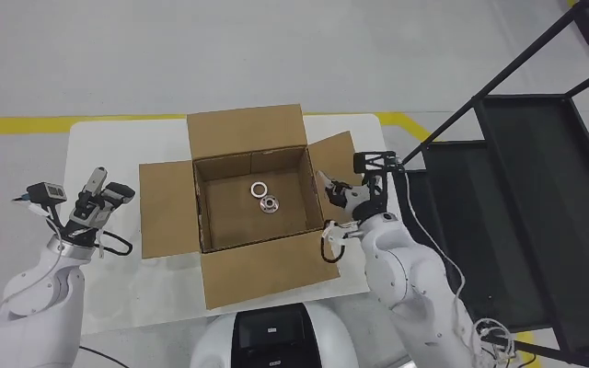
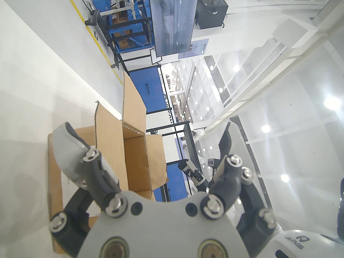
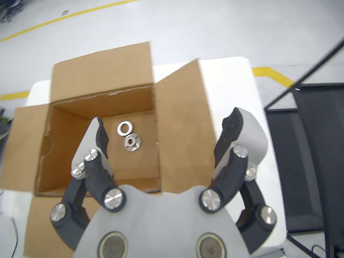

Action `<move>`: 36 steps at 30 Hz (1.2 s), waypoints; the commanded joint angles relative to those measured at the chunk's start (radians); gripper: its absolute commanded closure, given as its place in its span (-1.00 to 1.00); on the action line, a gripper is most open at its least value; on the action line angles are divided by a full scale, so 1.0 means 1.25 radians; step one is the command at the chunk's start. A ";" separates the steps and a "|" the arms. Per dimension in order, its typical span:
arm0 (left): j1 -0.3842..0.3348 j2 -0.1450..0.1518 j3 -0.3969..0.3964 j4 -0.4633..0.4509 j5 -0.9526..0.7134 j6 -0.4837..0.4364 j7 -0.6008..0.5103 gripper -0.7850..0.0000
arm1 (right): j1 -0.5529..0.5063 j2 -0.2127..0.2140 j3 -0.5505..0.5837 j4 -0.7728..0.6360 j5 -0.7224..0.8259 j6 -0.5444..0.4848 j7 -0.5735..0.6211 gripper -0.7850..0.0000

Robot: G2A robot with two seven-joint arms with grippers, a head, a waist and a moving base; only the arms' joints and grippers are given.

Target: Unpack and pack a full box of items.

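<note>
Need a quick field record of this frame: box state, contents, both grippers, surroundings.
box: cardboard box, four flaps folded open, on the white table
contents: flat metal washer and flanged metal ring, close together on the box floor
left gripper: open, empty, beyond the box's left flap
right gripper: open, empty, above the box's right flap
beside table: dark metal rack on the robot's right

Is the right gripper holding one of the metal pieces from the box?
No, the right gripper is open and empty, while the flat washer and the flanged ring lie on the floor of the box.
</note>
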 commanded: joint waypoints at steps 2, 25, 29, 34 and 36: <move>0.000 0.000 0.000 0.000 0.000 0.000 0.000 -1.00 | 0.092 -0.005 -0.045 0.063 0.033 -0.059 0.075 -1.00; 0.000 0.000 0.000 0.000 0.000 0.000 0.000 -1.00 | 0.459 -0.082 -0.300 0.623 0.248 0.001 0.227 -1.00; 0.000 0.000 0.000 0.000 0.000 0.000 0.000 -1.00 | 0.459 -0.082 -0.300 0.623 0.248 0.001 0.227 -1.00; 0.000 0.000 0.000 0.000 0.000 0.000 0.000 -1.00 | 0.459 -0.082 -0.300 0.623 0.248 0.001 0.227 -1.00; 0.000 0.000 0.000 0.000 0.000 0.000 0.000 -1.00 | 0.459 -0.082 -0.300 0.623 0.248 0.001 0.227 -1.00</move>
